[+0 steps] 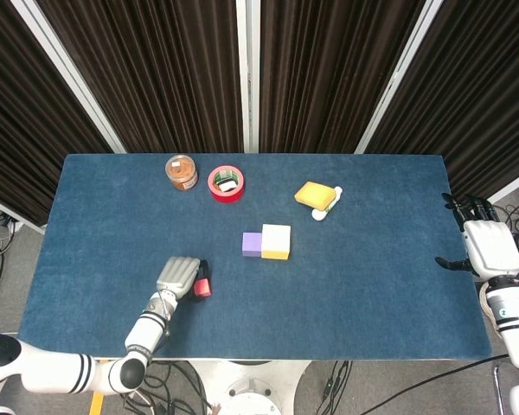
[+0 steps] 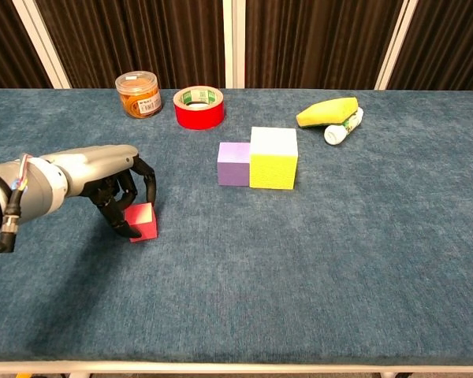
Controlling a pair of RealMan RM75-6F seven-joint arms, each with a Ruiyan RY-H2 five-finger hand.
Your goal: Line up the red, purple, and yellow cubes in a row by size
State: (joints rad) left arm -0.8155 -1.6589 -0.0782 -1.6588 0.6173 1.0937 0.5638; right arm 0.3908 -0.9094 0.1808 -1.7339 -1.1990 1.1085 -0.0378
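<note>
On a blue carpeted table (image 1: 372, 285) before dark pleated curtains (image 1: 329, 69), the left hand (image 2: 120, 192) curls around the small red cube (image 2: 143, 220); the right hand (image 1: 487, 246) rests spread, holding nothing.

Legible text: none.

- Orange jar (image 2: 139, 94): printed label around the side, characters too small to read.
- Red tape roll (image 2: 199, 107): green-and-white printing on the inner core, not readable.
- White bottle (image 2: 343, 127): green marking on its side, too blurred to make out.
- Right hand (image 1: 488, 247): small dark mark near the wrist, unreadable.
</note>
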